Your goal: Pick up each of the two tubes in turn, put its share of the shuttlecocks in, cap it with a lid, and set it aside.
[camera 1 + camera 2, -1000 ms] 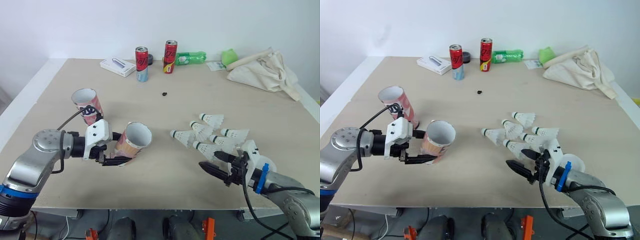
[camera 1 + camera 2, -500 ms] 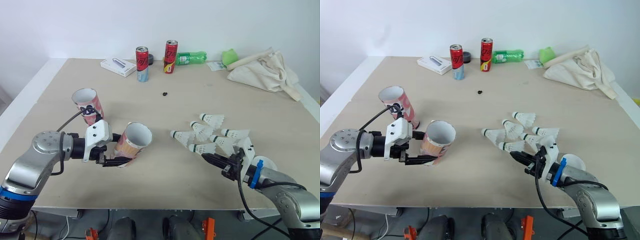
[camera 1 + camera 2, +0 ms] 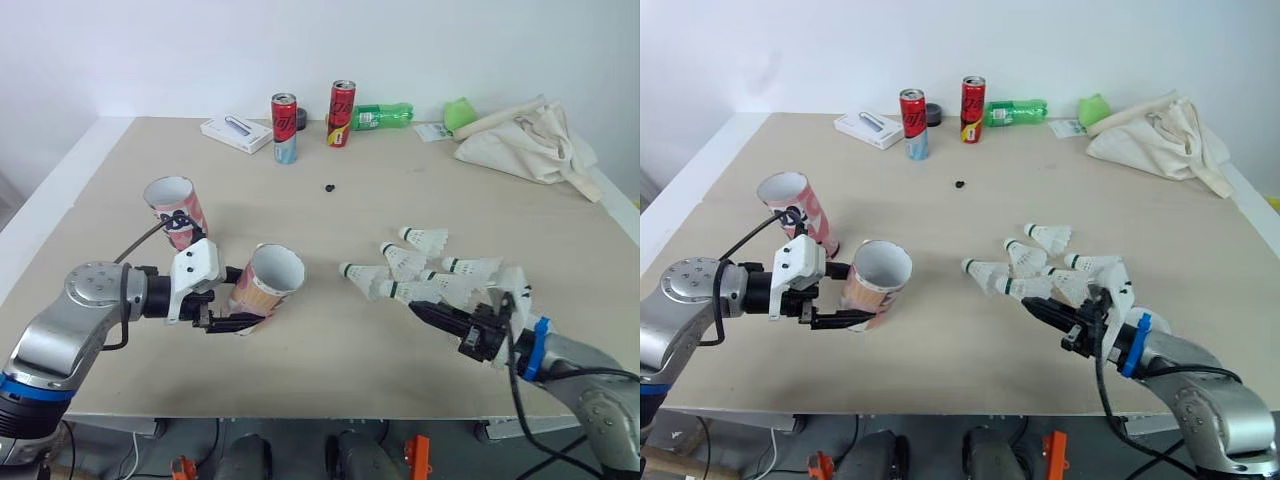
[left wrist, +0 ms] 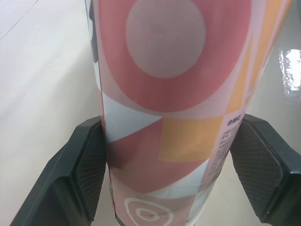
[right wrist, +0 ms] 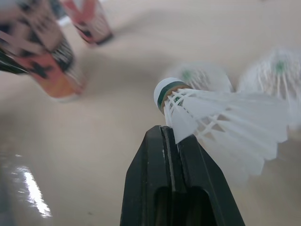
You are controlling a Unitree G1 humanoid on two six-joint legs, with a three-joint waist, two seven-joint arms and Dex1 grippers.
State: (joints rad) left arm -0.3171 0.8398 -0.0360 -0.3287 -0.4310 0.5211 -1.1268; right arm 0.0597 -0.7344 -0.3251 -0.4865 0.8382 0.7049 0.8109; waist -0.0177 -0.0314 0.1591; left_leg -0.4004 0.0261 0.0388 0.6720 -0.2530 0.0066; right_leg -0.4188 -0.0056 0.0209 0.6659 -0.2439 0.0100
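My left gripper (image 3: 226,306) grips a pink, orange and white patterned tube (image 3: 266,286), tilted with its open mouth up and toward the right. In the left wrist view the fingers (image 4: 89,174) press both sides of the tube (image 4: 174,94). A second tube (image 3: 175,210) stands upright behind it at the left. Several white shuttlecocks (image 3: 432,262) lie in a cluster at the right. My right gripper (image 3: 424,311) is shut on the feather skirt of one shuttlecock (image 3: 408,291) at the cluster's near edge. The right wrist view shows that shuttlecock (image 5: 211,110) pinched at the fingertips (image 5: 168,134).
Two drink cans (image 3: 284,128) (image 3: 340,113), a green bottle (image 3: 381,116) and a white box (image 3: 236,132) line the table's far edge. A cloth bag (image 3: 528,148) lies at the far right. A small black item (image 3: 328,187) sits mid-table.
My right gripper went from open to shut, closing on a shuttlecock's feathers, and has shifted slightly right with it. The left gripper and its tube have stayed put.
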